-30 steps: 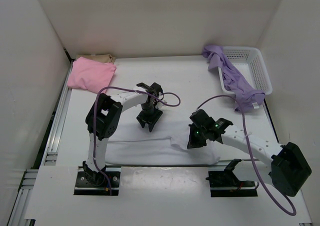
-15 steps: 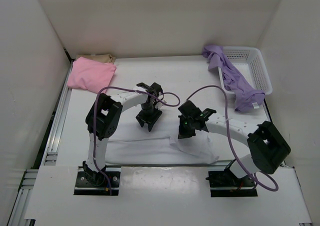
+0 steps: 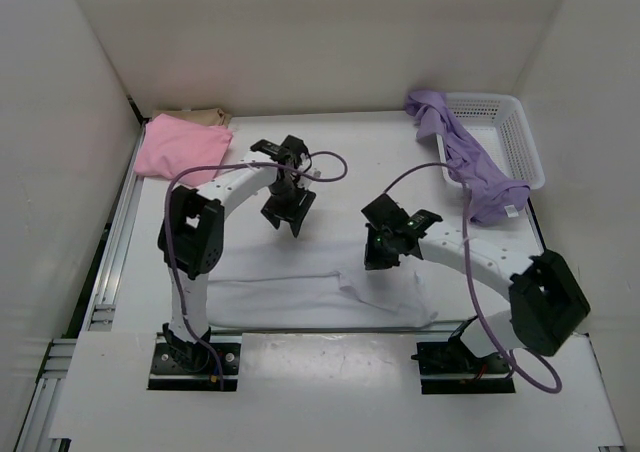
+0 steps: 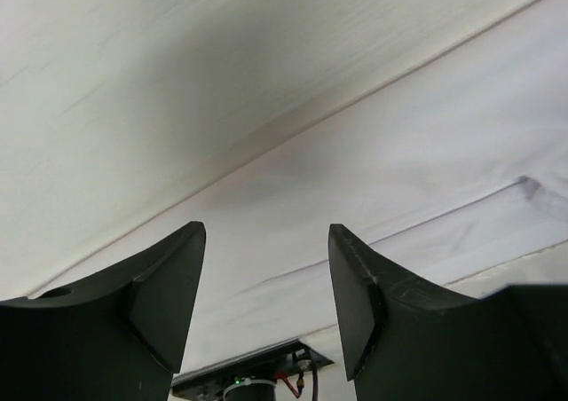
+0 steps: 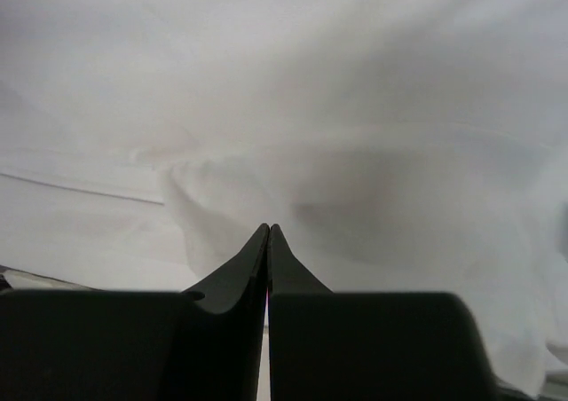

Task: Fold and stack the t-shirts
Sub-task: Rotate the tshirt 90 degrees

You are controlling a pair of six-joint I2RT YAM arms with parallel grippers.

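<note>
The white t-shirt (image 3: 300,292) lies spread flat along the table's front, with a raised fold at its right part. My left gripper (image 3: 281,216) hovers open and empty beyond the shirt's far edge; the left wrist view shows the gripper (image 4: 266,232) above white cloth (image 4: 426,188). My right gripper (image 3: 378,259) is shut just over the shirt's raised fold; the right wrist view shows the gripper (image 5: 268,228) against rumpled white cloth (image 5: 355,108), with no cloth visibly pinched. The pink t-shirt (image 3: 182,150) lies folded at the back left on the tan one (image 3: 200,117). The lavender t-shirt (image 3: 470,162) hangs over the basket's edge.
A white mesh basket (image 3: 505,122) stands at the back right. White walls close in the table on the left, back and right. Purple cables loop from both arms above the table's middle.
My left gripper has moved back and left, away from the white shirt, its jaws a little wider. My right arm has moved back over the shirt's raised fold, still shut.
</note>
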